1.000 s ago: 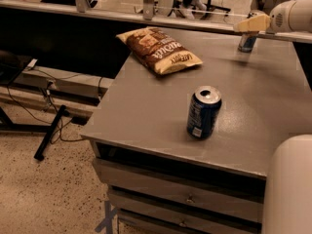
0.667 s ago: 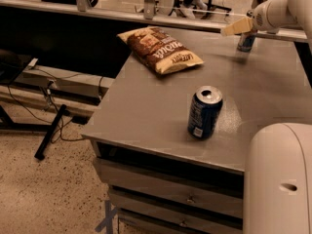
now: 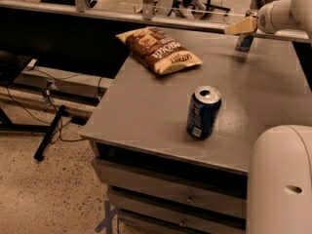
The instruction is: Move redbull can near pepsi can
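Since a second earlier, the gripper (image 3: 236, 28) had slid a little to the left at the far right of the table (image 3: 146, 106), and the robot's white body (image 3: 282, 179) had spread further into the near right corner. Nearest on the left, black cables (image 3: 53, 130) trailed over the speckled floor (image 3: 44, 194). Grey drawers (image 3: 170, 191) sat under the table's near edge. The pepsi can (image 3: 203, 112) stood upright on the near half of the tabletop, right of centre, with its silver top showing and a small white label patch low on its side. Farther back and to the left, a brown chip bag (image 3: 158, 50) lay flat, well apart from it. At the far right, the redbull can (image 3: 243, 43) stood upright, well apart from the pepsi can. The gripper hung at the can's upper part and overlapped it, at the end of the white arm (image 3: 285, 13) reaching in from the right. Whether it was open, closed or gripping the can could not be told.
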Robot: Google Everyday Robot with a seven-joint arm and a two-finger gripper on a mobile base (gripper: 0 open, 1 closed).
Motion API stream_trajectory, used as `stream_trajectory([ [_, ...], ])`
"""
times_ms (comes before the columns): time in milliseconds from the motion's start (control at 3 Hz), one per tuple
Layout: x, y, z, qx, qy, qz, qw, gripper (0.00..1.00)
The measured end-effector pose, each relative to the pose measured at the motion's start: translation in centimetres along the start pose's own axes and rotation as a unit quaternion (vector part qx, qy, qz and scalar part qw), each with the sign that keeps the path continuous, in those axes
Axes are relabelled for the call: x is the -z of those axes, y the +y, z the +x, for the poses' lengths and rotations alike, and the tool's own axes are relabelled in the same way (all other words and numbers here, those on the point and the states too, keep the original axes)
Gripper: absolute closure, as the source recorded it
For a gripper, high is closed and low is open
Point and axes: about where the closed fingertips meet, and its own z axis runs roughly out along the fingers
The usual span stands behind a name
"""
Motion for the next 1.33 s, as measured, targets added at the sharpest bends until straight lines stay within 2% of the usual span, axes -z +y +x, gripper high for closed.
stream_trajectory([
  [333,-1.3,-1.5,0.2,-0.027,-0.010,0.032,0.9991,0.00],
  [667,-1.8,-2.1,0.6,-0.039,-0.010,0.045,0.9982,0.00],
  [1333,-0.9,-0.8,-0.3,-0.062,-0.006,0.031,0.9976,0.47],
])
